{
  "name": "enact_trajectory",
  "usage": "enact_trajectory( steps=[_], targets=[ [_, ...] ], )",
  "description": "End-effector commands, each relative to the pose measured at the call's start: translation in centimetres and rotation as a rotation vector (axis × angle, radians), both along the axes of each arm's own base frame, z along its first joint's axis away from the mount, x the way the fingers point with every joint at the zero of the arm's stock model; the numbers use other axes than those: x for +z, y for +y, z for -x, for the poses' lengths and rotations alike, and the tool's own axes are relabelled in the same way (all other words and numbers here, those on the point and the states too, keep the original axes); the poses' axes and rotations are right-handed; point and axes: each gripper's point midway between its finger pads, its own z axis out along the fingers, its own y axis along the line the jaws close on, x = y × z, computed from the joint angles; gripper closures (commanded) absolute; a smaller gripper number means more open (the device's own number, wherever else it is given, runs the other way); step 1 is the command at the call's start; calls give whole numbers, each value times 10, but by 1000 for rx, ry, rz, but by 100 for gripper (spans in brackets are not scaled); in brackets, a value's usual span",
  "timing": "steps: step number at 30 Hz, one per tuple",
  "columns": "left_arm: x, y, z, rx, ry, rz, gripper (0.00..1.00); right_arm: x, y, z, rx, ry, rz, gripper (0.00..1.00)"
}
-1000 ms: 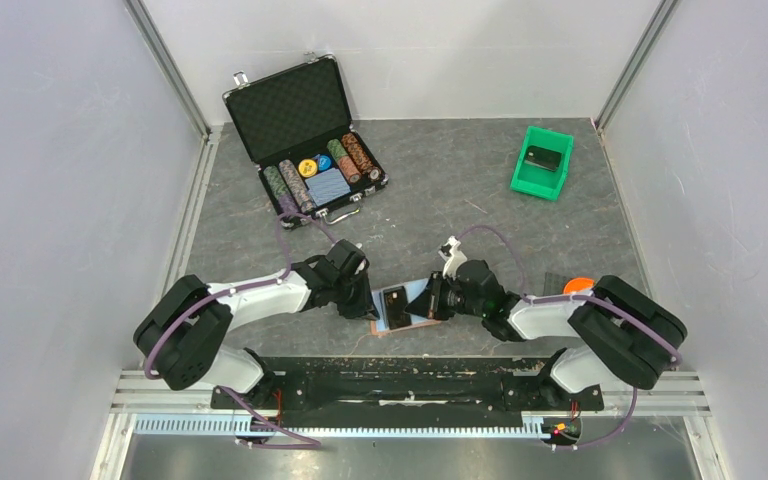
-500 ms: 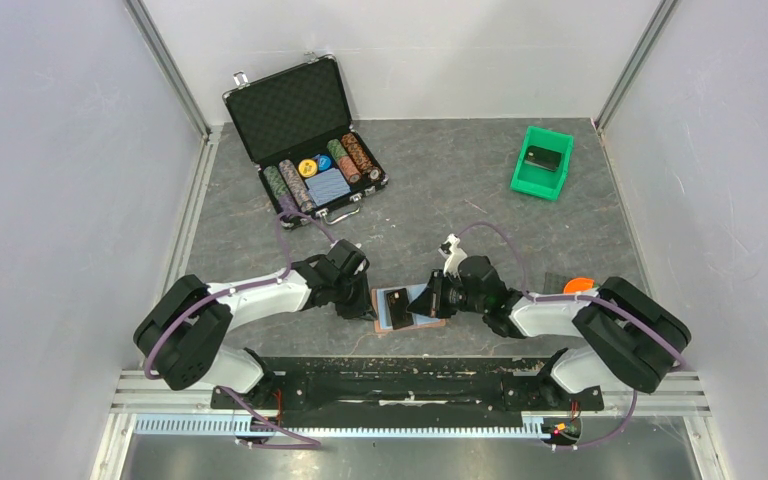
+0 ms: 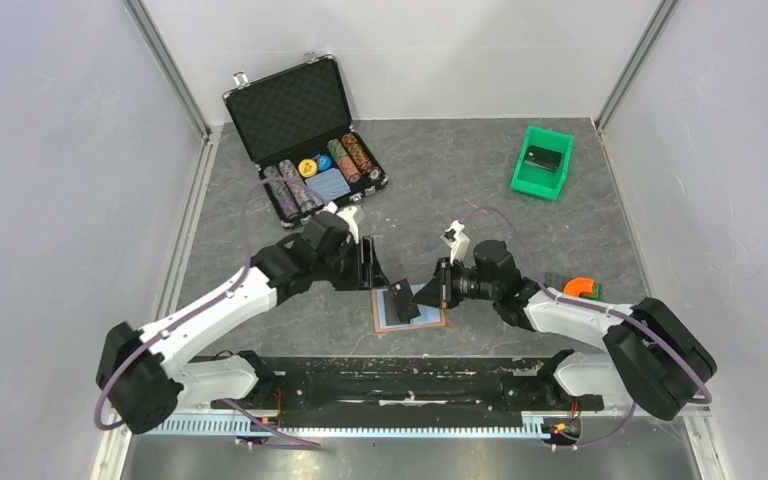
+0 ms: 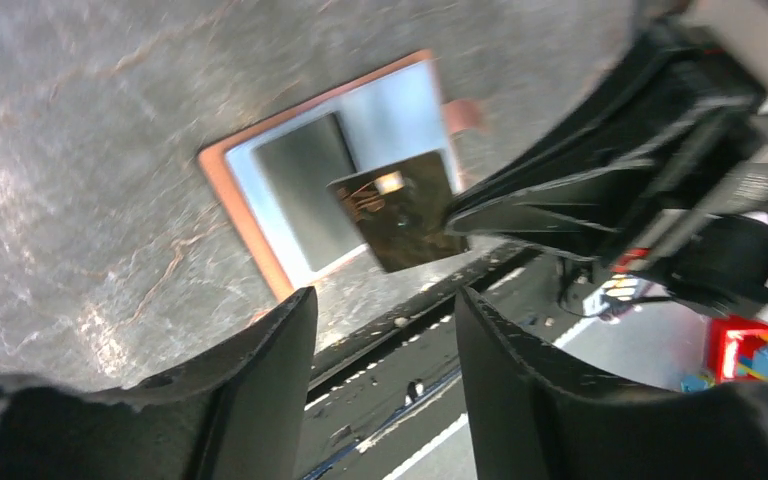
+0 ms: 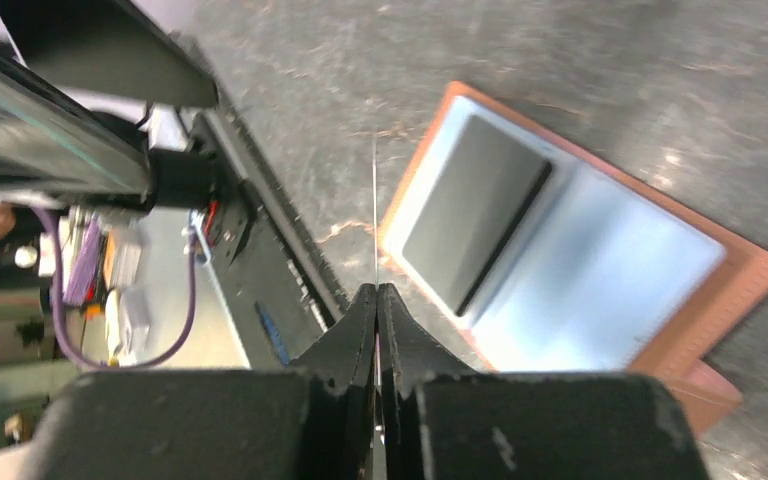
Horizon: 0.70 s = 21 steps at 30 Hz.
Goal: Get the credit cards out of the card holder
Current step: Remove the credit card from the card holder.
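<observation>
The flat brown card holder (image 3: pixel 387 316) lies open on the mottled grey, stone-look table (image 3: pixel 480 200), near the front edge between the arms. Its smooth light-blue lining faces up, and a matte dark grey card (image 5: pixel 475 225) sits tucked in its left half. The right gripper (image 3: pixel 428 294) is clenched on a thin, glossy dark credit card (image 4: pixel 400 210) just above the lining, while the left gripper (image 3: pixel 370 265), its blunt black fingers (image 4: pixel 260 400) spread and empty, hovers at the holder's far left corner.
</observation>
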Motion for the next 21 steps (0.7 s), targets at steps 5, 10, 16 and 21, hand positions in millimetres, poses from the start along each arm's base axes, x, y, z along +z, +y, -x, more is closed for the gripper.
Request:
enact_trajectory(
  steps=[5,10,16,21],
  targets=[
    [80,-6,7,-223,-177,81,32,58,15,31,291,-157,-159,100],
    [85,-15,22,-359,-139,113,31,81,17,53,395,-184,-274,100],
    [85,-24,35,-444,-105,172,33,86,14,64,421,-192,-311,100],
    [75,-31,42,-496,-46,202,34,89,13,70,434,-194,-338,100]
  ],
)
